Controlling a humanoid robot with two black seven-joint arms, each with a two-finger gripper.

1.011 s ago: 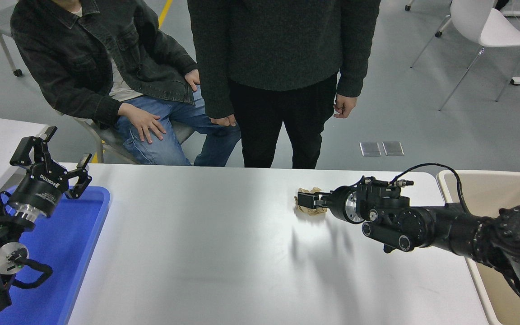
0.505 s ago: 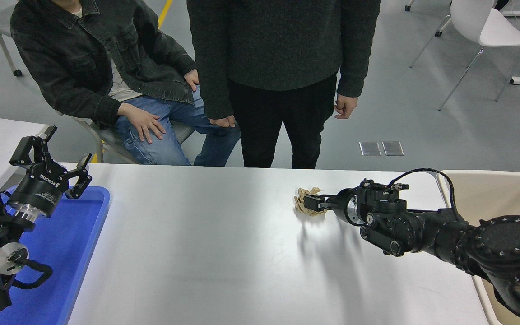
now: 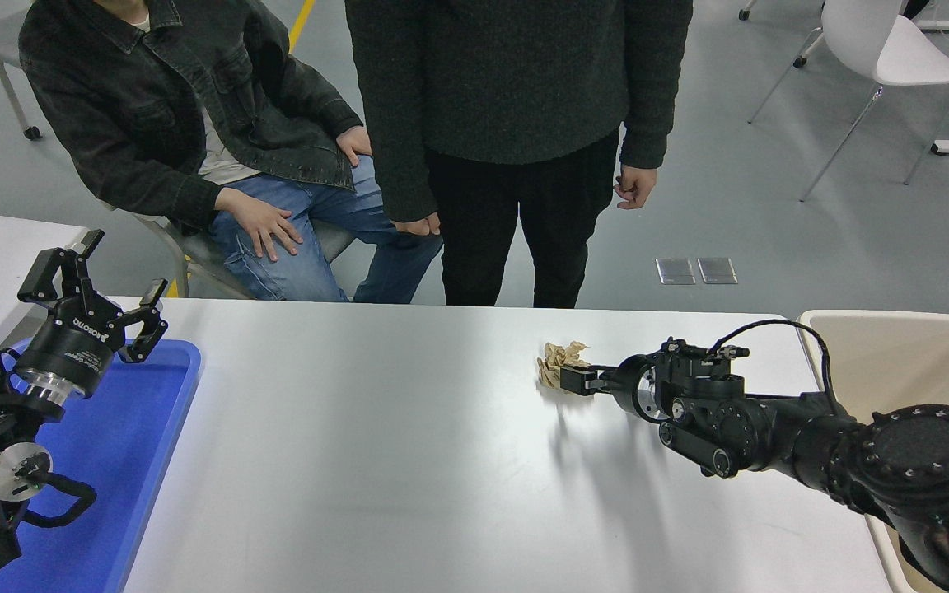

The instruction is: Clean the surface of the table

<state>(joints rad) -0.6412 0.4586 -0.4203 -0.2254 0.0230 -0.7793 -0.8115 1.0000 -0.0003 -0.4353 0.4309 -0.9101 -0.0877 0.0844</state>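
Gripping crumpled brown paper (image 3: 557, 363) on your table (image 3: 376, 428): right pincer (image 3: 571, 379) | left pincer (image 3: 95, 284) spread wide over blue tray (image 3: 145, 461)

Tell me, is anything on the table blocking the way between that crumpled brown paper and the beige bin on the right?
Nothing visible does. The crumpled paper lies near the far edge of the table surface, with the right gripper right at it. Between it and the beige bin only bare tabletop shows, apart from the robot's own right arm.
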